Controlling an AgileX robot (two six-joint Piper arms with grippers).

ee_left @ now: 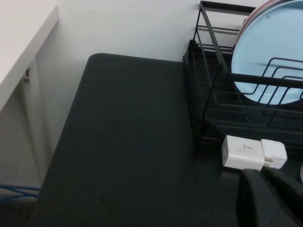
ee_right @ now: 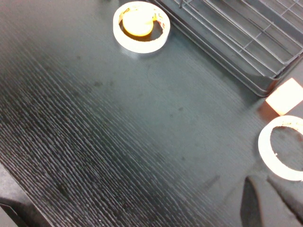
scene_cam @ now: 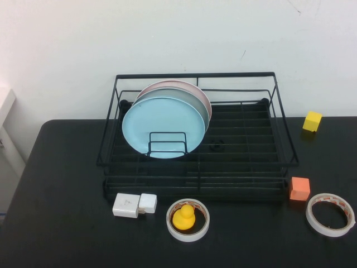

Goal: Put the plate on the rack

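The light blue plate (scene_cam: 162, 125) stands on edge inside the black wire rack (scene_cam: 195, 163), leaning behind the small wire loop divider (scene_cam: 167, 142). The left wrist view also shows the plate (ee_left: 270, 52) and the rack (ee_left: 208, 118). Neither arm appears in the high view. My left gripper (ee_left: 258, 172) is shut and empty, high over the table just in front of a white charger (ee_left: 244, 152), left of the rack. My right gripper (ee_right: 260, 182) is shut and empty, over the table beside a tape roll (ee_right: 279, 156), in front of the rack's right corner (ee_right: 246, 42).
A grey-white plate (scene_cam: 196, 103) and a pink-rimmed plate (scene_cam: 173, 84) stand behind the blue one. In front of the rack lie the white charger (scene_cam: 134, 204), a tape roll (scene_cam: 188, 231) around a yellow duck (scene_cam: 183, 216), an orange cube (scene_cam: 299, 188) and another tape roll (scene_cam: 330, 214). A yellow cube (scene_cam: 312, 121) sits at the right.
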